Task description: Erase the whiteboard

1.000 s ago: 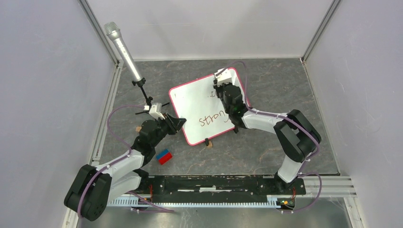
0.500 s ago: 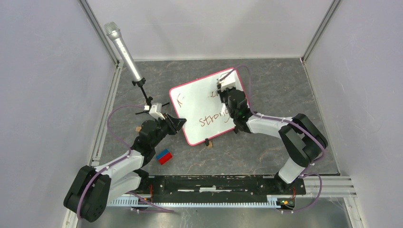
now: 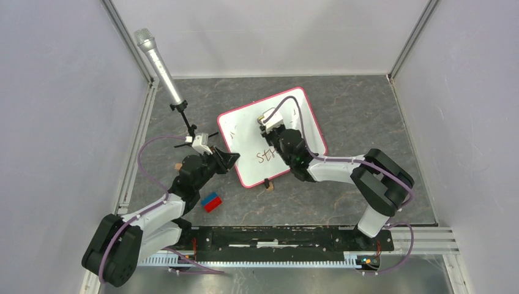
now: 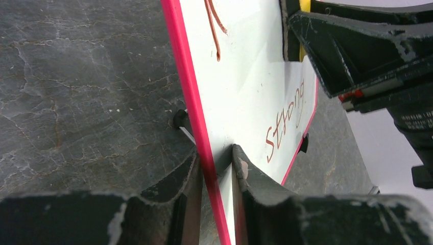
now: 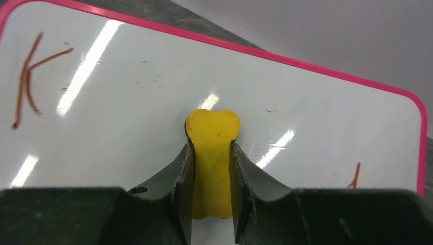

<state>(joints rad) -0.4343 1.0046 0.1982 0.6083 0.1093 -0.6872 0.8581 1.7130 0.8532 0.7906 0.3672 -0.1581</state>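
The whiteboard [image 3: 245, 131], white with a pink frame, lies tilted at the table's middle. It bears red writing: a "K" [image 5: 30, 76] at its left and "Strong" [image 4: 286, 120] lower down. My left gripper [image 3: 231, 160] is shut on the board's near-left edge [image 4: 204, 158], one finger under and one on top. My right gripper [image 3: 273, 130] is shut on a yellow eraser [image 5: 212, 153] and presses it on the board's upper middle. The board's right half [image 3: 309, 119] still bears some red writing.
A silver microphone [image 3: 158, 63] on a small black stand [image 3: 186, 125] rises at the back left. A blue-and-red block [image 3: 212, 201] lies near my left arm. Grey walls close in the table on three sides.
My right gripper has swept the eraser from the board's upper right corner leftward to its upper middle. The writing in the upper middle is gone. The left gripper and board have stayed put.
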